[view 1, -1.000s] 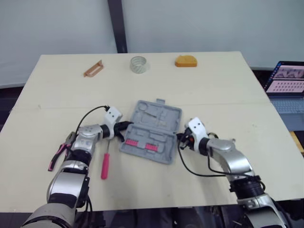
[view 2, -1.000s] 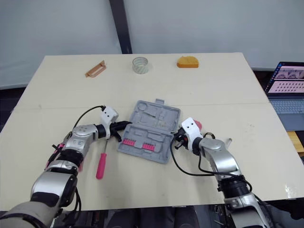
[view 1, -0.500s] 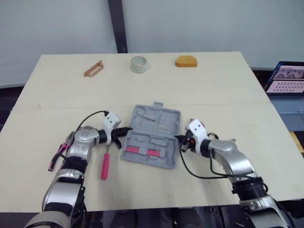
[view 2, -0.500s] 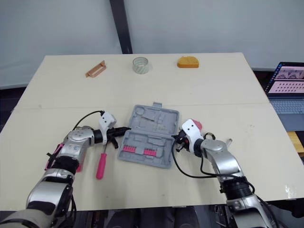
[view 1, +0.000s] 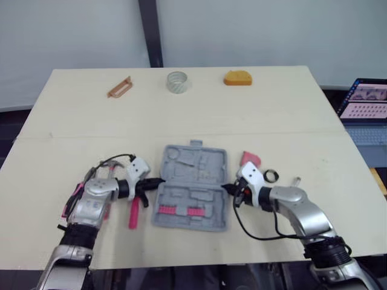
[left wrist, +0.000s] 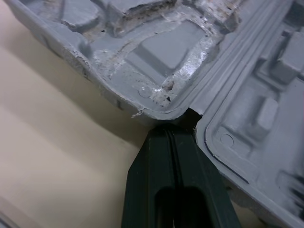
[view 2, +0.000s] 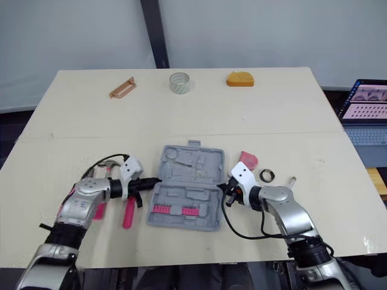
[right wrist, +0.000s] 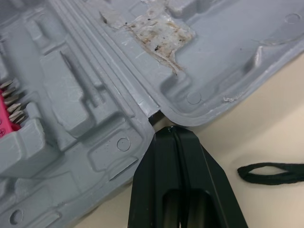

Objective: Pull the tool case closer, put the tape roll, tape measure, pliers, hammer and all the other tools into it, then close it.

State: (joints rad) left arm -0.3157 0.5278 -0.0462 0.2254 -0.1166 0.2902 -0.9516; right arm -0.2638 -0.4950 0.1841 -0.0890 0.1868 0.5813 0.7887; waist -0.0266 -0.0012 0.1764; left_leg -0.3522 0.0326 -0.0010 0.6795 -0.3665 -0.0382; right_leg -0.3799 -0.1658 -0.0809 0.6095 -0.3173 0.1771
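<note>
A: What does the head camera show?

B: An open grey tool case (view 1: 192,187) lies near the front edge of the table (view 1: 290,115), between both arms. The left gripper (view 1: 155,181) and right gripper (view 1: 228,188) each meet one end of its hinge line, probably so the case drags evenly without twisting. The tape roll (view 1: 176,81), orange bread-shaped sponge (view 1: 237,78) and a brown tool (view 1: 118,87) sit well apart from it along the far edge. Pink-handled pliers (view 1: 68,207) and a pink screwdriver (view 1: 133,215) lie beside the left arm. A pink object (view 1: 250,159) and a black ring (view 1: 270,176) lie near the right arm.

A: And the left wrist camera?

B: Its fingers (left wrist: 147,175) are pressed together, holding nothing, with the tips lodged in the hinge notch.

A: The right wrist?

B: The same: its fingers (right wrist: 152,171) are clenched empty against the notch. A black strap loop lies just beside them, so I judge a sideways move could catch it.
</note>
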